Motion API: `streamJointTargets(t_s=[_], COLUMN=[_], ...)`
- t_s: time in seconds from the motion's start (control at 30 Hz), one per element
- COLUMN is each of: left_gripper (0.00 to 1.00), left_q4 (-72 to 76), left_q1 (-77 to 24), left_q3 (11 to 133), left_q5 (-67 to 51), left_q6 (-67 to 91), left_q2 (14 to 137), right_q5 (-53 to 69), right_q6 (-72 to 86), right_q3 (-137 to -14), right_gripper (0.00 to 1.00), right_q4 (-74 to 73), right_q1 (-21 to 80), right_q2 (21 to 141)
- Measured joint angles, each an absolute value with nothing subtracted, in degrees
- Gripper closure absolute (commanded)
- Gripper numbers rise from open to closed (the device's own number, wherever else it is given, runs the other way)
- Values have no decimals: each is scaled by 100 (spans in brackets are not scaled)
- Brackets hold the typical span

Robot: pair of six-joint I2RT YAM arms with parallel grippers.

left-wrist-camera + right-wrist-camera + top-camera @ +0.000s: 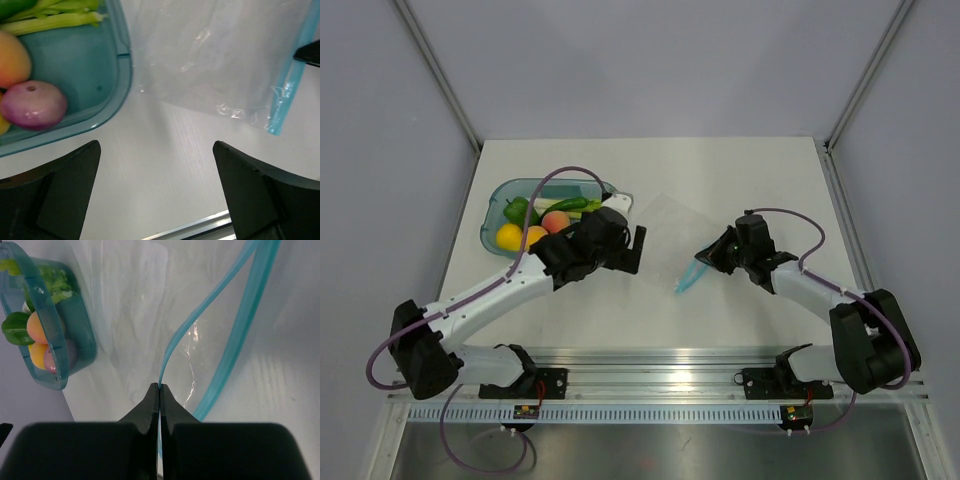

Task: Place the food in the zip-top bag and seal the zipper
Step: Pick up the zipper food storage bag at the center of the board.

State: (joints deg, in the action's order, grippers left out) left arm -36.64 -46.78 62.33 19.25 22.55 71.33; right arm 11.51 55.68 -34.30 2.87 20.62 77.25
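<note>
Evidently the right gripper [159, 390] was pressed together on one lip of the zipper [244, 315], parting it from the other lip so that the zip-top bag [135, 305], lying just beside the tray [60, 382], gaped. The left gripper [156, 150] hung spread and empty just outside the tray's rim, with the food [12, 57] inside the tray. Doing this step well probably meant holding that lip steady while the left took hold of the other lip. The right wrist and top views showed the parted lips. Both wrist views showed the purple piece [34, 104] close to the rim.
</note>
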Motion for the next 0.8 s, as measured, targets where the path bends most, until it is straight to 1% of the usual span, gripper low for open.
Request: streamJointTargets(t_s=[0.1, 0.13, 0.2, 0.23, 0.33, 0.57, 0.67, 0.7, 0.77, 0.8], left_gripper=[4, 7, 9, 12, 14, 23, 25, 28, 30, 34], left_q4=[-3361, -3277, -3153, -3120, -2939, -2842, -2836, -2834, -2840, -2840], left_q1=[-5118, -5290, -5586, -5697, -5966, -6206, -6219, -6219, -6219, -6219], left_q3=[6250, 6272, 6388, 6471, 6803, 7380, 7526, 7546, 7607, 7627], left_q5=[1745, 1695, 1621, 1605, 1619, 1892, 2053, 2093, 2182, 2215], left_q6=[2276, 2285, 2305, 2307, 2322, 2283, 2248, 2241, 2224, 2224], left_q2=[7461, 7596, 7876, 8003, 8431, 9080, 9290, 9330, 9432, 9470], right_q5=[1146, 1146, 1144, 1142, 1146, 1151, 1151, 1151, 1155, 1155], right_q6=[5564, 5564, 5570, 5572, 5594, 5640, 5642, 5642, 5645, 5653], right_q3=[-3704, -3815, -4027, -4123, -4333, -4510, -4543, -4543, -4543, -4543], right_gripper=[100, 100, 100, 100, 100, 100, 100, 100, 100, 100], right_q4=[-49, -161, -373, -464, -692, -1153, -1249, -1280, -1343, -1350], right_q1=[2228, 2298, 2429, 2491, 2604, 2622, 2622, 2622, 2622, 2622], right_q2=[7649, 7636, 7612, 7594, 7489, 7131, 7059, 7039, 7013, 7002])
